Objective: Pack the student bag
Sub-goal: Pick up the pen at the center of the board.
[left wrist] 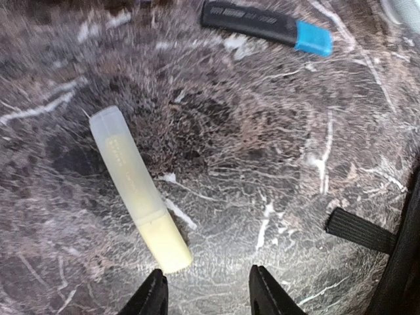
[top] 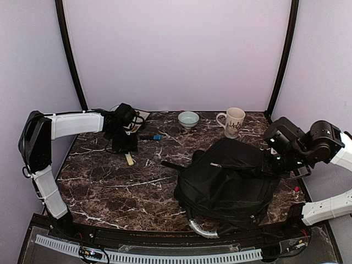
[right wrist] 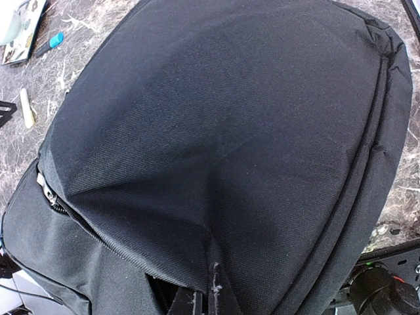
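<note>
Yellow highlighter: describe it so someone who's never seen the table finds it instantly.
On the dark marble table, look left of the black backpack, right by the left end effector. The highlighter lies flat there: pale yellow with a translucent cap, unlike the black, blue-capped marker farther back.

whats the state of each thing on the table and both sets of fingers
backpack, lying flat, fabric pinched up
highlighter, capped, lying loose
marker, blue cap on, lying loose
mug, upright
bowl, upright
left fingers, open, highlighter just ahead
right fingers, shut on backpack fabric
</note>
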`<state>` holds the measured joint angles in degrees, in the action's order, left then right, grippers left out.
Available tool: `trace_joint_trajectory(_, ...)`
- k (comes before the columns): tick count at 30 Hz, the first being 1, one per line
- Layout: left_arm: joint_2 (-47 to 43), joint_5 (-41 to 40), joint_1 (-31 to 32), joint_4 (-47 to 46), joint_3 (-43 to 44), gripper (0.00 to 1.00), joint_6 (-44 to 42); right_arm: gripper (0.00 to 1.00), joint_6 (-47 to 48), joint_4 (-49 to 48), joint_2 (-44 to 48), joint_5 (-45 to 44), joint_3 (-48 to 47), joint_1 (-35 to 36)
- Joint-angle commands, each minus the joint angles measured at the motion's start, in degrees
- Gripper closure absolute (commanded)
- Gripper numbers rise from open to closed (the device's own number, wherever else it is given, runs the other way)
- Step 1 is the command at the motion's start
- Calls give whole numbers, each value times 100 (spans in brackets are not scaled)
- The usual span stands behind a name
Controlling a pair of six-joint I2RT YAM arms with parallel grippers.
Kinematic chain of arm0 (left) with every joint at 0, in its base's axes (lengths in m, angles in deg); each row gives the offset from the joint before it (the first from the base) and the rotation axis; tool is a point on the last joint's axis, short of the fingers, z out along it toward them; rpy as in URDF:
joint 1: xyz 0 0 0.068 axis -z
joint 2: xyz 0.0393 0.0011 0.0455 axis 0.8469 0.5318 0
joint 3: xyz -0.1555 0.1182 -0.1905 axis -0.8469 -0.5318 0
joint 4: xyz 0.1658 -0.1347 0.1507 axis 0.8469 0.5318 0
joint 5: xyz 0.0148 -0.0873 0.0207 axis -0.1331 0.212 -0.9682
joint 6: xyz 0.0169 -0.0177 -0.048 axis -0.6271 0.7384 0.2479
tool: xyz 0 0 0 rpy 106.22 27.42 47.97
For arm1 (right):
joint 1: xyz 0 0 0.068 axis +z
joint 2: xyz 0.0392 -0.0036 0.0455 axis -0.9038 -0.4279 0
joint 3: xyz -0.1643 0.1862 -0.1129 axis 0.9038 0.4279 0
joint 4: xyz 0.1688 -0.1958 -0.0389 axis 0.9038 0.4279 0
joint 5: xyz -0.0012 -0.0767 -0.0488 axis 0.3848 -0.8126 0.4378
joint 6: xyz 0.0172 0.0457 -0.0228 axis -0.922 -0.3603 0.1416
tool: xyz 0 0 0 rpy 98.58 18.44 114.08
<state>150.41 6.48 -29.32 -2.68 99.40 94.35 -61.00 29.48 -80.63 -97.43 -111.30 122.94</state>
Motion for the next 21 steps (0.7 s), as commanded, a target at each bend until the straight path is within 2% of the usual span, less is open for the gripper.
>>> trace_joint_trajectory(1,-761,-1252,298,153,-129,54,-445,100,-53,-593,-9,-128,18,-37)
trace_joint_trajectory(5,-968,-1824,376,58,-254,37,-459,100,-45,-770,-219,-162,35,-36)
trace_joint_trajectory(7,-894,-1856,341,230,-370,9,-198,100,-34,-852,-312,-213,10,-36)
trace_joint_trajectory(8,-845,-1581,315,269,-400,7,-264,100,-30,-903,-354,-243,-15,-35)
trace_joint_trajectory(13,-1181,-799,349,-343,-951,17,-168,100,36,-1060,-517,-392,-98,-36)
trace_joint_trajectory(17,-969,-717,360,73,-793,25,-62,100,73,-1217,-703,-371,-81,-35)
trace_joint_trajectory(21,-809,-724,348,-3,-907,29,-30,100,191,-1319,-934,-330,-169,-36)
